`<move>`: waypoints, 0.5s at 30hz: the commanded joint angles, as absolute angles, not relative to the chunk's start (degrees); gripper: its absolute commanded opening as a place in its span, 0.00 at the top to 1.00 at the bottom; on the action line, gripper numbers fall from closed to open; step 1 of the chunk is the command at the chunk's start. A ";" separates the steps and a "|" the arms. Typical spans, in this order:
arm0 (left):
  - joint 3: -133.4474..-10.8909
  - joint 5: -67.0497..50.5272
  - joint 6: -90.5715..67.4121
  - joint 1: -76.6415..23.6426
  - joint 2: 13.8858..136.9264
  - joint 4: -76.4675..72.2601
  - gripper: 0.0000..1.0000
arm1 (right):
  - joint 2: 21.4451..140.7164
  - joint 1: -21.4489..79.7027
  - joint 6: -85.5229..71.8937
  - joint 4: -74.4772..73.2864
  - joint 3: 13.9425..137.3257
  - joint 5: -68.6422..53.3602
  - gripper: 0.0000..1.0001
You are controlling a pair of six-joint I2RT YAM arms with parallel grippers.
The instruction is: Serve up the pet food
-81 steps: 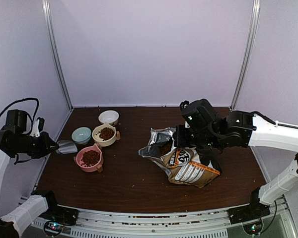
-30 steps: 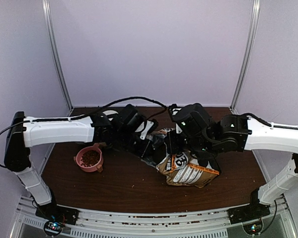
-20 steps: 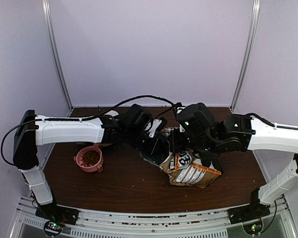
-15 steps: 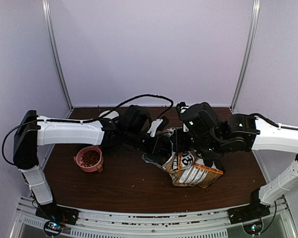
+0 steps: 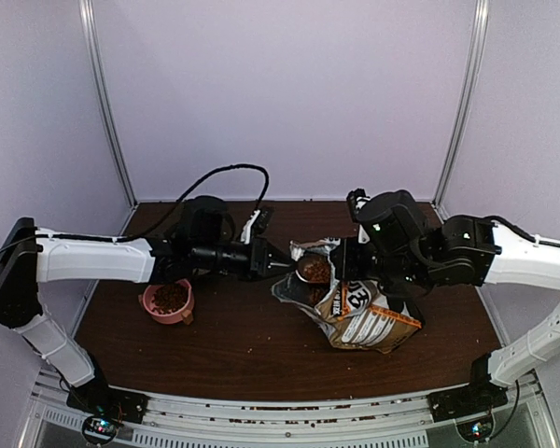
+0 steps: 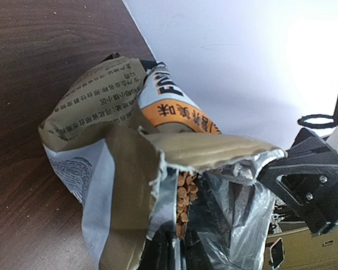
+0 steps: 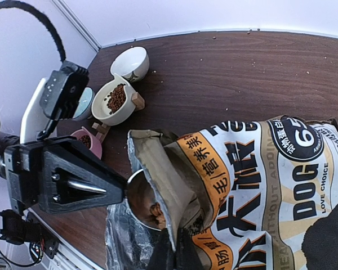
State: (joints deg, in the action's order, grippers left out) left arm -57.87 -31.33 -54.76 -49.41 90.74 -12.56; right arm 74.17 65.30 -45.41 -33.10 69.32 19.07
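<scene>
Inside scoop (image 7: 136, 199) in left claw (image 5: 282, 262), tiny reddish-brown kibble (image 5: 315, 270); right claw (image 7: 172, 250) tight on bag (image 7: 259, 185).

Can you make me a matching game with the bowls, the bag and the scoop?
1 white bowl
2 cream bowl
3 bag
4 scoop

A held by the left gripper
B empty
C on the table, pet food inside
D torn open, pinched by the right gripper

Pairs: 1-B, 2-C, 3-D, 4-A
</scene>
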 commanded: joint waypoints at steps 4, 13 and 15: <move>-50.69 -32.61 -62.62 -46.17 82.34 -21.30 1.00 | 71.73 63.65 -46.75 -31.95 68.52 21.39 1.00; -42.56 -36.57 -66.54 -44.18 76.63 -29.07 1.00 | 70.22 61.51 -48.68 -32.96 66.77 22.08 1.00; -41.27 -37.35 -67.53 -43.73 76.03 -30.57 1.00 | 69.83 61.35 -48.86 -32.95 66.61 22.10 1.00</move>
